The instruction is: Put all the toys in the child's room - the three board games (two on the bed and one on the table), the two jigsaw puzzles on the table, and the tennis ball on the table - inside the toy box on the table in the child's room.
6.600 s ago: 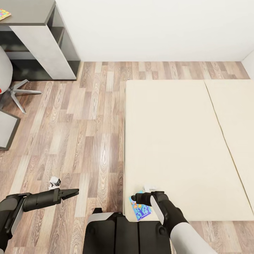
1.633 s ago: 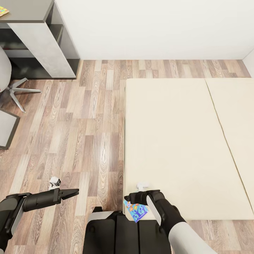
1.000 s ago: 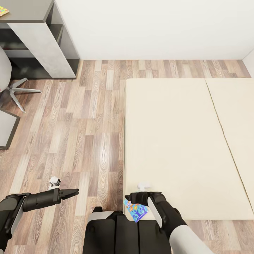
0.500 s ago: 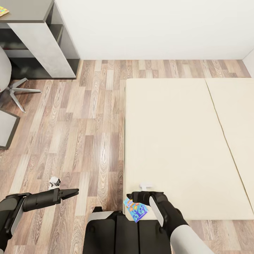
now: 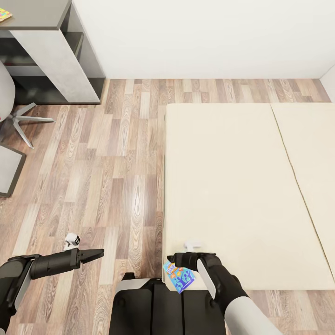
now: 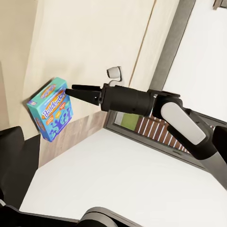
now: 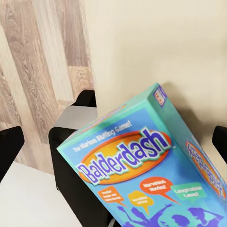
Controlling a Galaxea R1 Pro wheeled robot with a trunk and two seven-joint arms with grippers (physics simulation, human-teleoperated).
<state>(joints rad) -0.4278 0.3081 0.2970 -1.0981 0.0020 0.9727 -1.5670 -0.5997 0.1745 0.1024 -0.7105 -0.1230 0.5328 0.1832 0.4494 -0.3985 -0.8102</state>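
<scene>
The step in hand was the fetching of one board game from the bed. The light blue flat board game box with an orange oval logo (image 5: 179, 277) was at the near left corner of the long low bed with beige mattress sections (image 5: 232, 186), tilted and hanging partly over the bed's edge, above the robot's dark base. The right hand (image 5: 173, 259) was at the box's upper edge. I judged that it was open and not gripping the box, because the box lay on the mattress, partly over its edge, but the contact of the fingers was not plainly visible. The left hand (image 5: 98, 253) hung over the wood-plank floor (image 5: 116, 163), well apart from the bed; its fingers were spread open and it held nothing.

The next move, in my judgement, called for gripping the box, lifting it free of the bed and then driving to the grey worktop (image 5: 32, 18) at the far left, where a multicoloured jigsaw puzzle square (image 5: 4, 15) lay at the edge.

The left wrist view showed the box (image 6: 49, 108) tilted at the mattress edge. The right wrist view showed its printed face (image 7: 142, 165) with the word "Balderdash".
</scene>
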